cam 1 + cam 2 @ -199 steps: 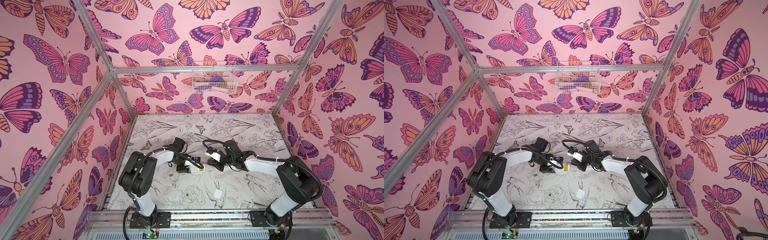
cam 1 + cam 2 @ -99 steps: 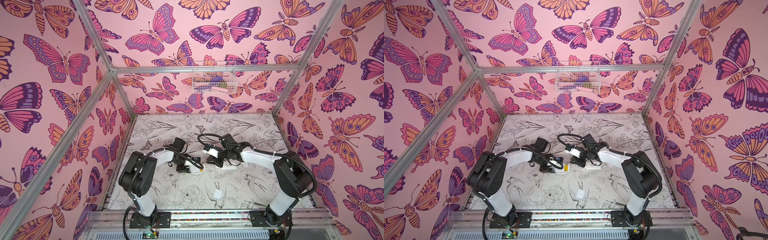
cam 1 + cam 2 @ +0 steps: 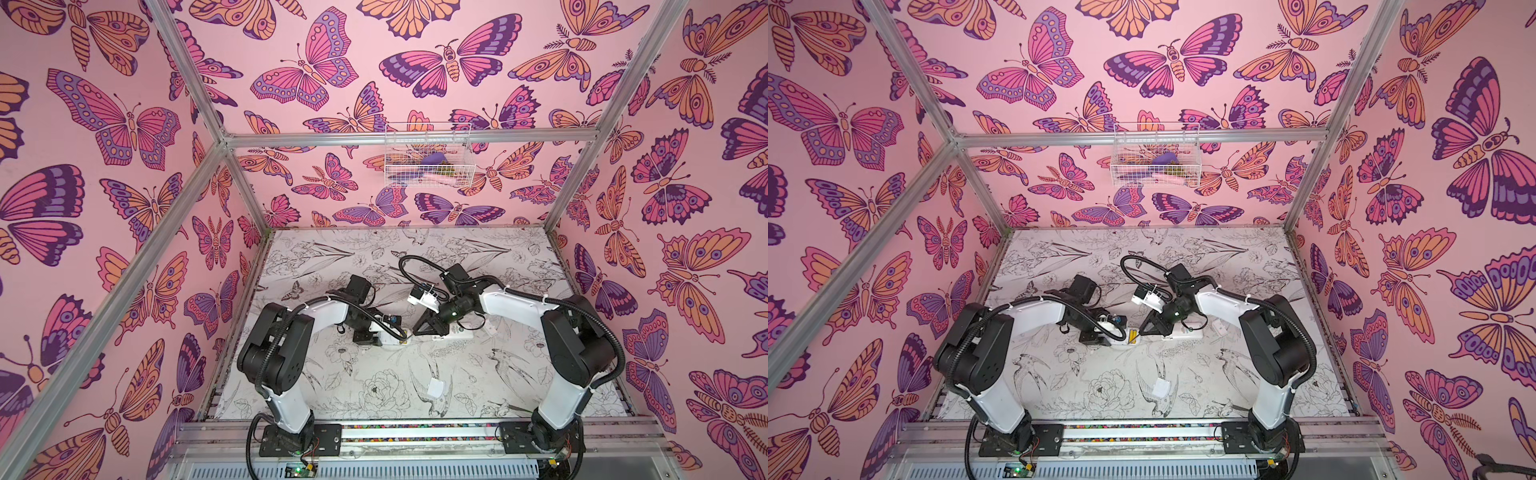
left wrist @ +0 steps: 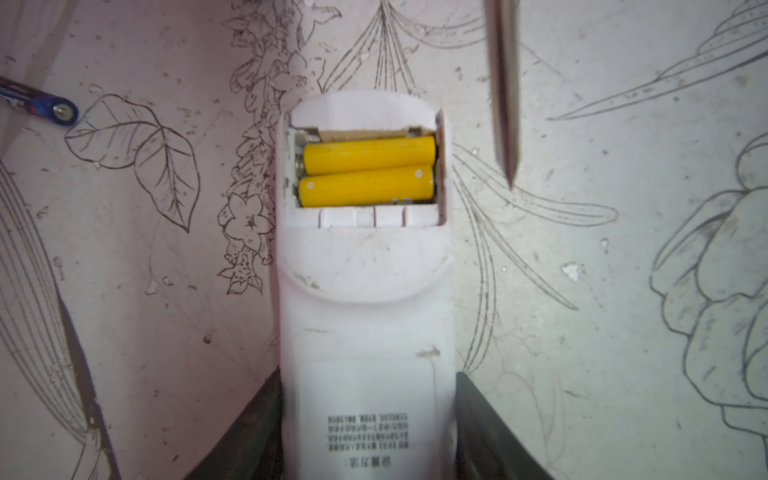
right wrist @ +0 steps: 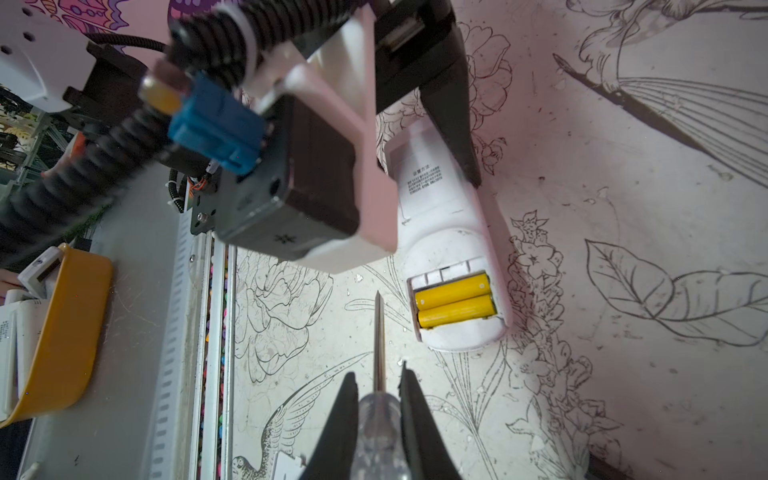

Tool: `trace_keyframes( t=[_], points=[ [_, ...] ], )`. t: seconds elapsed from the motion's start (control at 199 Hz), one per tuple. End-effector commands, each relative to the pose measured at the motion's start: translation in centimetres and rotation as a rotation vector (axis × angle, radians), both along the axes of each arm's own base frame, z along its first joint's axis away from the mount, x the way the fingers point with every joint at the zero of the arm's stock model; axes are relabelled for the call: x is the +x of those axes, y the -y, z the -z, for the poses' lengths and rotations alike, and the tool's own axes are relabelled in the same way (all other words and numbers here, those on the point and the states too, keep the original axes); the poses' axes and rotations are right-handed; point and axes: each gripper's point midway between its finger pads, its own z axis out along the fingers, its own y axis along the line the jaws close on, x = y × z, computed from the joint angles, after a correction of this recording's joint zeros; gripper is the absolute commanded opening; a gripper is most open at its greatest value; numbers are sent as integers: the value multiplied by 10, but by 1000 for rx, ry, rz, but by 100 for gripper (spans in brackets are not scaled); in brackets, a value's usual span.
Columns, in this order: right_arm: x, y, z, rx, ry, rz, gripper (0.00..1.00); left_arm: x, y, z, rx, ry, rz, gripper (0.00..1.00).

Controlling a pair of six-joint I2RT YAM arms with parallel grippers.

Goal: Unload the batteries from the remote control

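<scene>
Mid-bench: left gripper (image 4: 368, 380) pinches the remote (image 4: 365, 299) by its long sides, near the printed label. The remote lies back-up on the bench (image 4: 623, 291) with its compartment open. The batteries (image 4: 368, 172) are two yellow ones, side by side across the compartment at the remote's free end, both seated. Opposite, right gripper (image 5: 380, 399) is clamped on the clear handle of a screwdriver (image 5: 379, 332). The shaft points out past the fingers, with the tip just beside the remote's edge at the compartment and a gap between them. In both top views the two grippers come close together. In a top view the batteries (image 3: 1133, 336) show as a yellow speck between them. A second remote (image 3: 455, 332) lies under the right arm's wrist, partly hidden. A white cover (image 3: 435, 388) lies alone nearer the front rail, well apart from both grippers. A wire basket (image 3: 428, 156) hangs on the back wall. A yellow bin (image 5: 62, 328) sits beyond the front rail in the right wrist view.
</scene>
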Motion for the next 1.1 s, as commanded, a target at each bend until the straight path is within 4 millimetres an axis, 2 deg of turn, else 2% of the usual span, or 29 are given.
trace_keyframes(
  t=[0.0,0.065,0.196,0.356,0.562,0.928,1.098],
  points=[
    [7,5,-5,-26,41,29,0,-9,-14,25,97,-13,24,35],
    [15,11,-4,-59,101,67,0,-9,-14,24,99,-9,22,35],
    [12,16,-5,-83,165,66,0,-10,-14,25,96,-13,25,35],
    [11,11,-6,-79,181,62,0,-9,-14,24,94,-9,22,35],
    [0,3,0,-71,143,25,0,-9,-13,23,91,-13,18,35],
    [-1,1,8,-94,145,15,0,-9,-14,25,95,-19,17,35],
    [-11,-1,12,-90,111,-15,0,-10,-13,26,96,-19,20,35]
  ],
)
